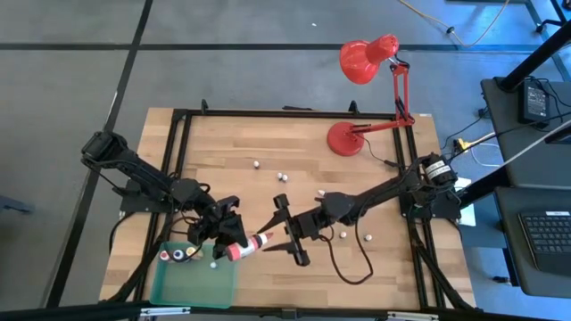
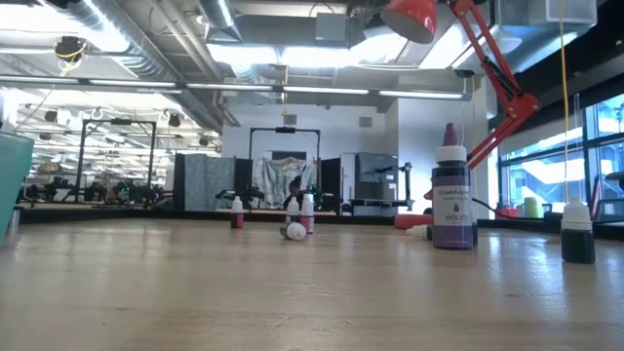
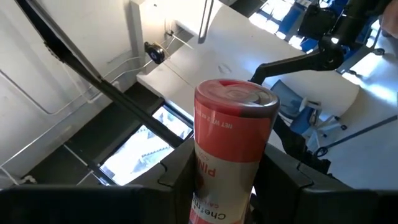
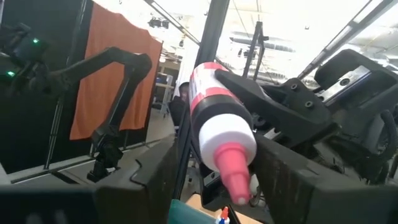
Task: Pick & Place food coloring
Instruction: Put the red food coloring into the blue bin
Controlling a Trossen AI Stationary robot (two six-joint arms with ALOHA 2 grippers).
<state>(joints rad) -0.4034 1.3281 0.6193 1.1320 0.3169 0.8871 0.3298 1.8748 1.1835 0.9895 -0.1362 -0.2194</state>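
holding a red-and-white bottle (image 1: 247, 245) above the table, the left gripper (image 1: 234, 239) has its fingers clamped on the red labelled body, as the left wrist view shows, where the bottle's flat red base (image 3: 235, 99) is turned toward the camera. the bottle lies roughly level in the air, its white shoulder and pink tip (image 4: 235, 173) reaching toward the right gripper (image 1: 287, 234). that gripper's dark fingers (image 4: 149, 177) stand apart on either side of the tip (no contact with the bottle can be made out in the right wrist view).

both grippers meet near the front middle of the wooden table (image 1: 294, 143), just beside the green tray (image 1: 192, 283) at the front left corner. three small bottles (image 1: 178, 255) sit in the tray's back part, one with a red cap, one with a dark blue cap and one with a yellow cap.

several tiny whitish bottles (image 1: 281, 176) lie scattered over the table, some behind the grippers and some near the right arm. in the low view a violet bottle (image 2: 451, 200) stands upright, with a dark bottle (image 2: 577, 232) near it and a few small ones (image 2: 307, 214) farther off. a red desk lamp (image 1: 366, 62) stands at the back right.
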